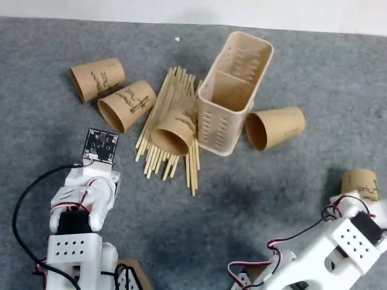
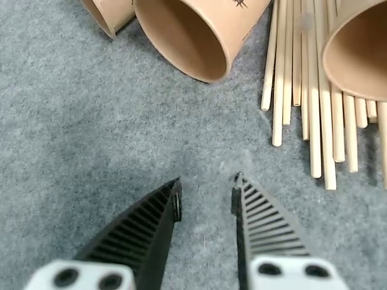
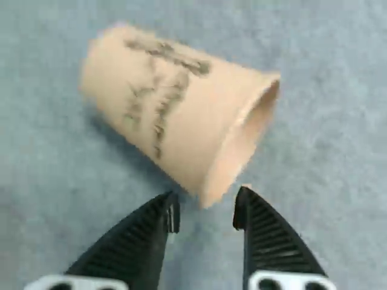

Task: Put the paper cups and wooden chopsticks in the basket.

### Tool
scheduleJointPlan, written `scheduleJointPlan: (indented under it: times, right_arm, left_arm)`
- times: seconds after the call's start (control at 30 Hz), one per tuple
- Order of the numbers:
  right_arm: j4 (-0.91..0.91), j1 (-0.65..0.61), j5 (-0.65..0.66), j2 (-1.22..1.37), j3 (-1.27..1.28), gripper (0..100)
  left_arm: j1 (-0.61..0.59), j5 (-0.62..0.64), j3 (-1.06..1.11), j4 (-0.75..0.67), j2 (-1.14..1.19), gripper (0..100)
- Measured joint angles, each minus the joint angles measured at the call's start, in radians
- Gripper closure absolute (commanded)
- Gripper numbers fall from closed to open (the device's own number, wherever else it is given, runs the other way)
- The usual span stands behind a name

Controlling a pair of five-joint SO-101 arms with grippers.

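The tan slotted basket (image 1: 233, 90) stands in the middle of the grey carpet. A bundle of wooden chopsticks (image 1: 166, 121) lies to its left, with one paper cup (image 1: 175, 128) on its side on top of them. Two more cups (image 1: 127, 106) (image 1: 97, 78) lie further left, and another (image 1: 275, 128) rests right of the basket. My left gripper (image 2: 207, 184) is open over bare carpet, short of a cup's mouth (image 2: 193, 30) and the chopstick ends (image 2: 314, 90). My right gripper (image 3: 207, 196) is open, its tips just at the rim of a lying cup (image 3: 175, 121) (image 1: 361, 184).
The left arm (image 1: 84, 199) sits at the lower left and the right arm (image 1: 344, 235) at the lower right. Bare carpet lies between the arms and in front of the basket. A pale strip (image 1: 302, 12) borders the carpet at the far side.
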Motion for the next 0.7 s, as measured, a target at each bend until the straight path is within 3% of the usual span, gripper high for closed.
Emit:
scheduleJointPlan:
  times: [0.43, 0.6, 0.7]
  right_arm:
    - [-0.505, -0.049, -0.005, 0.054, 0.137, 84.1]
    - [-0.621, -0.049, 0.000, 0.149, 0.140, 99.8]
    - [-0.628, -0.049, 0.098, 0.216, 0.081, 99.5]
  left_arm:
    - [0.000, 0.000, 0.015, 0.000, 0.000, 84]
    - [0.000, 0.000, 0.015, 0.000, 0.000, 84]
    - [0.000, 0.000, 0.015, 0.000, 0.000, 84]
